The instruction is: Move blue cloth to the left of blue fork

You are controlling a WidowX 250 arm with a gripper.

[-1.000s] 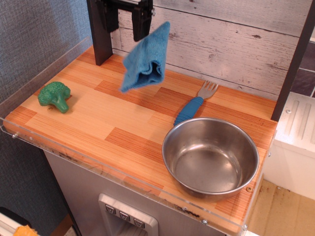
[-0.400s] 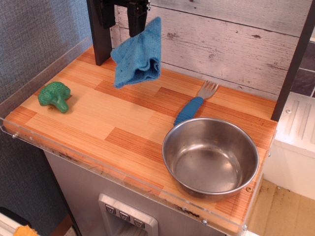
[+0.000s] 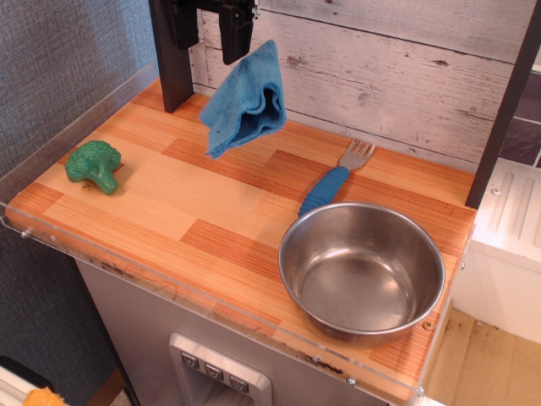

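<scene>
The blue cloth [image 3: 246, 100] hangs in the air above the back left of the wooden counter, bunched and dangling from its top corner. My gripper [image 3: 221, 38] is at the top edge of the view, shut on that corner; only its black fingers show. The blue fork [image 3: 334, 180] lies flat on the counter to the right of the cloth, handle toward the front, tines toward the back wall, just behind the steel bowl.
A steel bowl [image 3: 362, 269] stands at the front right. A green toy broccoli [image 3: 95, 164] lies at the left. A dark post [image 3: 172, 55] stands at the back left. A clear plastic rim [image 3: 169, 288] edges the counter.
The hanging cloth has swung: it moved left with the gripper, then its lower part swung back right. The fork, bowl and broccoli have not moved.
</scene>
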